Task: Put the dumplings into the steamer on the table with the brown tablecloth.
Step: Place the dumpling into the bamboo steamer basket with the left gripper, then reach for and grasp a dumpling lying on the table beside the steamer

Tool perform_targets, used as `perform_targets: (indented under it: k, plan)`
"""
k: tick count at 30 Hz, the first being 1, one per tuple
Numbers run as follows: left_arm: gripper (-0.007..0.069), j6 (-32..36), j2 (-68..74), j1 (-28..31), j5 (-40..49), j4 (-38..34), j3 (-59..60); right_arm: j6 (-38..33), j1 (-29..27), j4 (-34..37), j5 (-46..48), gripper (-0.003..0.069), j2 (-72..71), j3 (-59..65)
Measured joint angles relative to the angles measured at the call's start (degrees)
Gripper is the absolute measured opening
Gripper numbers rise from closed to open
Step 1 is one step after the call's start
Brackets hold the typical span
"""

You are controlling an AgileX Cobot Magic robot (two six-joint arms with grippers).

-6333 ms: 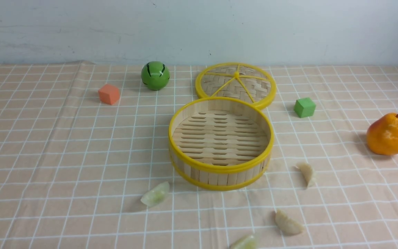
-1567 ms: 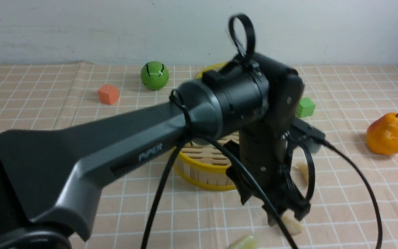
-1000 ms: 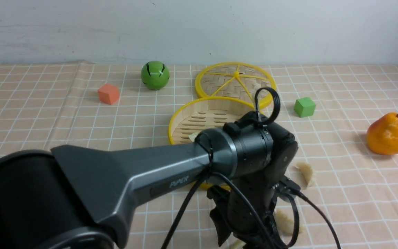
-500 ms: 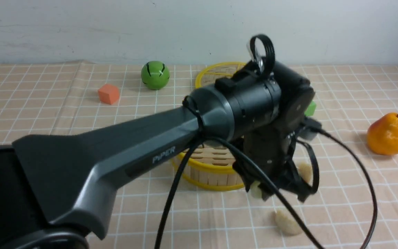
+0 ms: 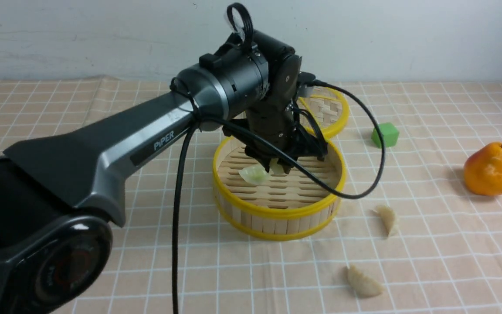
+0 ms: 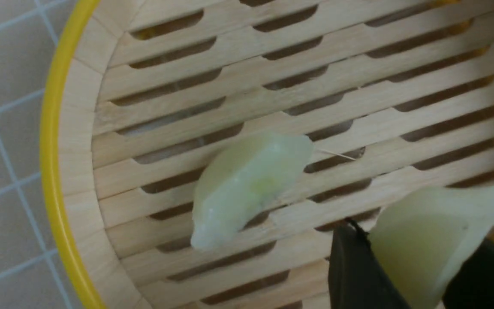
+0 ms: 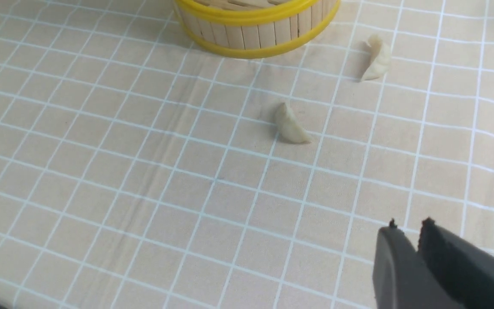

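So I count four dumplings altogether: two green ones, with one lying in the steamer (image 5: 277, 224) (that green dumpling (image 6: 251, 184)) and one up in the gripper over it (the other green dumpling (image 6: 427, 240)), plus two beige ones out on the cloth, one nearer the front edge (beige dumpling (image 5: 363, 282)) and one a bit farther back (second beige dumpling (image 5: 388, 219)). Other than that it's just one steamer, one lid (image 5: 326, 111), one green cube (image 5: 386, 134), one orange cube, one striped green ball and one pear (image 5: 490, 168) over toward the right edge, so one of each.
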Motion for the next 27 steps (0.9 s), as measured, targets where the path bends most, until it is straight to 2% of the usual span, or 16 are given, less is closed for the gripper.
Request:
perform_targets:
  k: [5, 11, 14, 18, 20, 23, 27]
  plan:
    - [0.0255, 0.0, 3.1, 0.0, -2.1, -0.8, 0.0, 0.0, 0.0, 0.0, 0.0, 0.0084, 0.5, 0.0]
    - [0.0367, 0.0, 4.5, 0.0, -3.2, -0.8, -0.1, 0.0, 0.0, -0.2, 1.3, 0.0082, 2.9, 0.0]
    - [0.0410, 0.0, 4.6, 0.0, -0.6, 0.9, -1.8, -0.7, 0.0, -0.2, 1.4, 0.0057, 6.1, 0.0]
    - [0.0415, 0.0, 3.5, 0.0, 4.3, 1.9, -4.9, -3.7, 0.0, -0.2, 1.3, 0.0010, 11.3, -1.3]
    - [0.0395, 0.0, 0.3, 0.0, 7.0, 2.5, -6.8, -7.2, 0.0, -0.2, 1.3, -0.0018, 16.7, -3.7]
    - [0.0325, 1.4, -6.7, 0.0, 8.8, 2.6, -7.7, -10.5, 0.0, -0.8, 1.3, -0.0021, 25.2, -8.2]
    - [0.0169, 4.5, -16.8, 0.0, 11.9, 2.8, -8.2, -13.6, 0.0, -0.7, 0.6, -0.0021, 37.0, -13.1]
